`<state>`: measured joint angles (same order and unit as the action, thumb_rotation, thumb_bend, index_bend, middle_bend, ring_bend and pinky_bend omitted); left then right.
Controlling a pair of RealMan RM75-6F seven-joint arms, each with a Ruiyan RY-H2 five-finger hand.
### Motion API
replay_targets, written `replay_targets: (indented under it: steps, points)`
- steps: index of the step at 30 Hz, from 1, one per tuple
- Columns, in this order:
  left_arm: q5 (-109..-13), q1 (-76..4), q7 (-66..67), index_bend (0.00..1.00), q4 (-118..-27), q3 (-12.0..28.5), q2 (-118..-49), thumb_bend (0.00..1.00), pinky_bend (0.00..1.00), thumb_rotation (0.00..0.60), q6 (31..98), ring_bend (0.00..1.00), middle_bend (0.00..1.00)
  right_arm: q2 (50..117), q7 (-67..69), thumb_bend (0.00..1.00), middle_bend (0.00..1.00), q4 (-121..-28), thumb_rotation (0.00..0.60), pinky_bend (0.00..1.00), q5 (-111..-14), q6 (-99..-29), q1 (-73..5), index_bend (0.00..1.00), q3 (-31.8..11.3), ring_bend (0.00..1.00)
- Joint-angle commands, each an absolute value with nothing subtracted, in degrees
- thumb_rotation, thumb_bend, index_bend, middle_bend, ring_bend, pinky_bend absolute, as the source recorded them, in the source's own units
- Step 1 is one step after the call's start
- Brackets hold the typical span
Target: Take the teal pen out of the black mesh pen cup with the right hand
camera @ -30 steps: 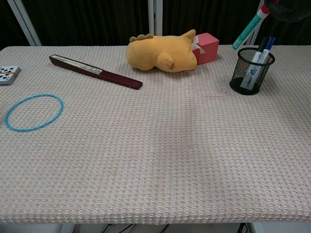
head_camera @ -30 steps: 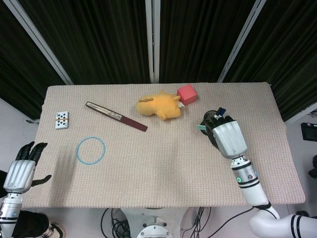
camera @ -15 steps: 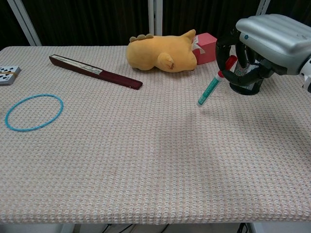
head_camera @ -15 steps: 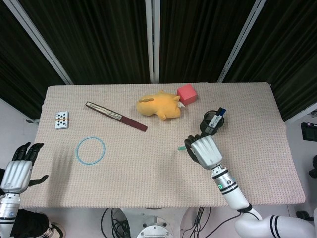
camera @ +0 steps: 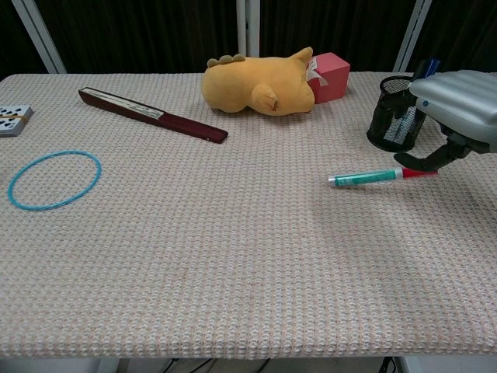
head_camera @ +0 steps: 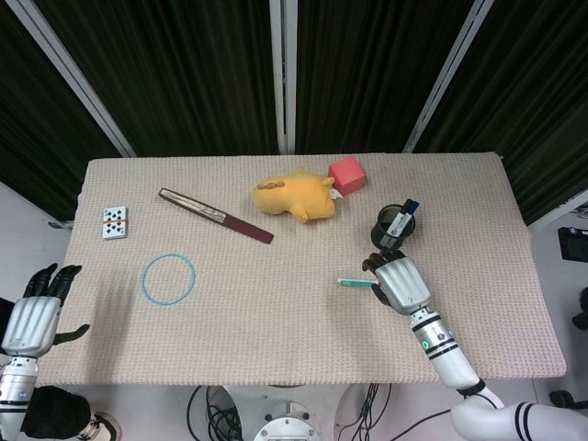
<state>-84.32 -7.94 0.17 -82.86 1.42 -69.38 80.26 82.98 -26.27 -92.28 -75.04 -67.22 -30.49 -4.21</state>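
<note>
Teal barrel, red cap: the teal pen (camera: pixel 371 176) is out of the black mesh pen cup (camera: pixel 394 113) and lies flat on the woven table cover (camera: pixel 233 256). I judge the extraction step as done, since no part of the pen is inside the cup, which stands upright just behind the right hand (head_camera: pixel 401 282) and holds the remaining markers, one with a blue cap. In the chest view, my right hand comes in from the right edge and its dark fingertips (camera: pixel 432 159) are open by the red cap end, with the teal barrel pointing away from the hand toward the table centre. In the head view, the pen (head_camera: pixel 355 282) projects leftward from the hand, in front of the cup and apart from it. What remains, in my judgement, is only to move my right hand away, if the task calls for that; the task sentence asks for removal alone. My left hand (head_camera: pixel 35 312) hangs off the left table edge, fingers loosely extended and holding nothing. The yellow plush toy (camera: pixel 258 82), pink box (camera: pixel 332 73), blue ring (camera: pixel 54 179) and closed folding fan (camera: pixel 152 114) lie well apart from the pen.
</note>
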Motion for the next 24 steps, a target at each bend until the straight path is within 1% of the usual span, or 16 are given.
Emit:
replay_targets:
  steps: [1,5,7,8,12,15,19,24]
  points:
    - [-84.08,-8.00,0.50,0.10,-83.03,1.52,-69.30,0.11,0.09,0.600,80.09,0.00,0.08,80.31,-27.81,0.20,0.01,-94.26,0.600,0.01,-73.48,-66.83,-29.63,0.00,-3.86,0.00]
    - [-83.54,-8.18,0.99,0.10,-83.36,1.70,-69.08,0.11,0.09,0.600,79.56,0.00,0.09,77.56,-28.12,0.20,0.00,-96.24,0.600,0.00,-74.72,-69.78,-27.58,0.00,-3.08,0.00]
    - [-83.54,-8.31,1.31,0.10,-83.55,1.82,-68.97,0.11,0.09,0.600,79.54,0.00,0.09,75.46,-26.17,0.20,0.00,-97.64,0.600,0.00,-77.26,-72.69,-25.86,0.00,-2.46,0.00]
    - [-83.57,-8.36,1.40,0.10,-83.67,1.89,-68.93,0.11,0.09,0.600,79.59,0.00,0.09,74.51,-25.28,0.20,0.00,-98.02,0.600,0.00,-78.88,-74.48,-24.94,0.00,-2.12,0.00]
    - [-84.35,-8.59,1.26,0.10,-84.00,2.23,-68.95,0.11,0.09,0.600,80.39,0.00,0.09,71.18,-21.53,0.19,0.00,-96.79,0.600,0.00,-85.05,-85.19,-19.10,0.00,-0.75,0.00]
    - [-84.80,-8.73,0.98,0.10,-83.81,2.39,-69.06,0.11,0.09,0.600,80.83,0.00,0.09,69.32,-18.38,0.18,0.00,-94.89,0.600,0.00,-84.38,-90.02,-14.80,0.00,-0.34,0.00]
    - [-85.82,-8.98,0.66,0.10,-83.19,2.65,-69.39,0.11,0.09,0.600,81.78,0.00,0.09,67.23,-12.00,0.18,0.00,-92.76,0.600,0.00,-81.08,-91.42,-11.15,0.00,-0.69,0.00]
    - [-86.61,-9.22,0.21,0.10,-81.83,2.91,-70.08,0.11,0.09,0.600,82.67,0.00,0.09,67.04,-8.11,0.18,0.00,-90.14,0.600,0.00,-76.79,-89.09,-9.66,0.00,-2.24,0.00]
